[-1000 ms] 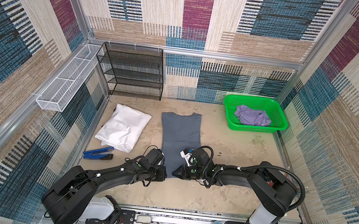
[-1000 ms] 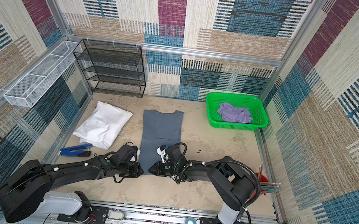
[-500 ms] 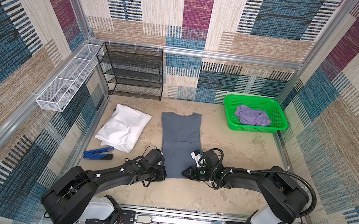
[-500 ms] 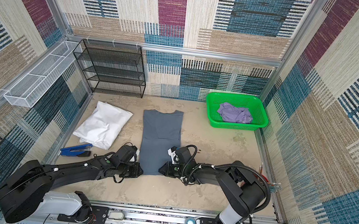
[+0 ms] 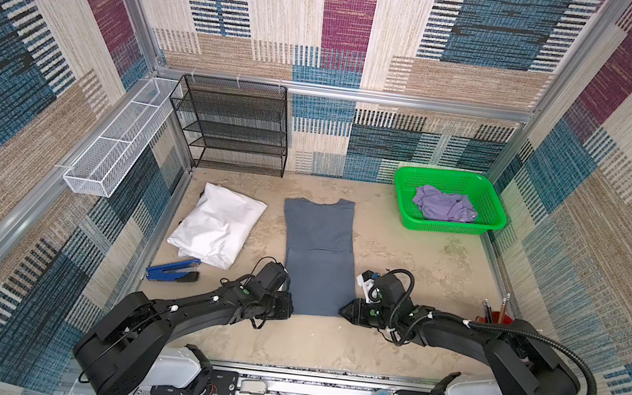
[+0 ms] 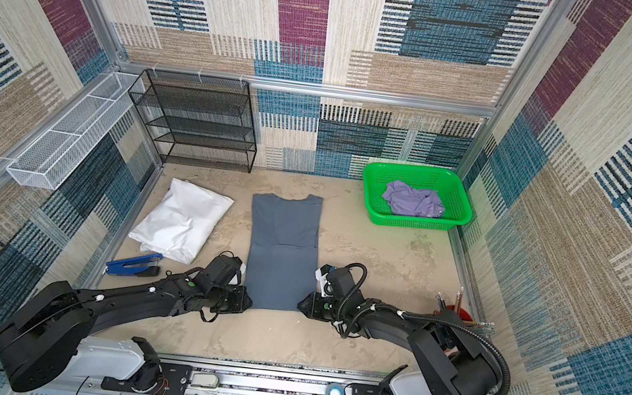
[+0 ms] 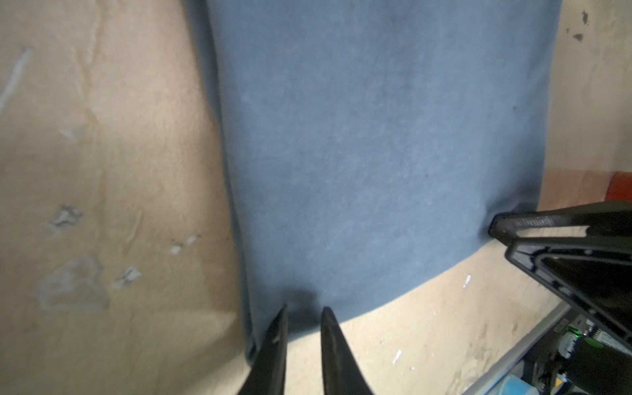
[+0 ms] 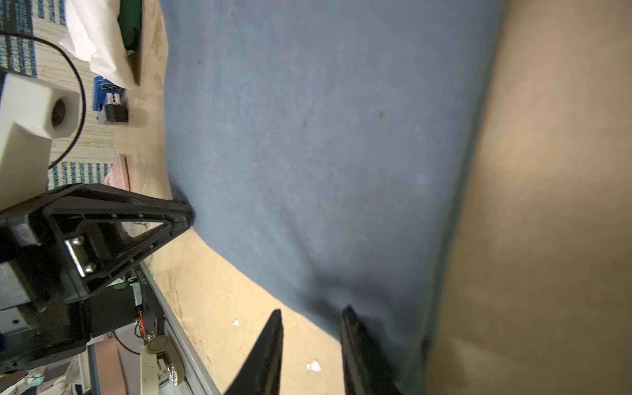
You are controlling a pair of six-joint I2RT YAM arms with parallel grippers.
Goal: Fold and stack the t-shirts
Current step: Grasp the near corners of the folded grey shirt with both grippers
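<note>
Slate t-shirt lies narrowed lengthwise on desk, cross-fold outstanding; lavender t-shirt crumpled in basket. Right fingers parted; left fingers: grip cannot be told.

The blue-grey tee lies flat, folded narrow; lavender tee crumpled in basket.

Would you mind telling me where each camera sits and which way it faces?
Top views: high above the robot's base, looking down on the table, slate blue-grey t-shirt and green basket; left arm and right arm show whole.
Left wrist: on the left arm, low, facing across the t-shirt's near hem; left gripper in front, right gripper opposite.
Right wrist: mirrored, on the right arm; right gripper in front, left gripper opposite.
Shared: both wrist views see the same hem.
</note>
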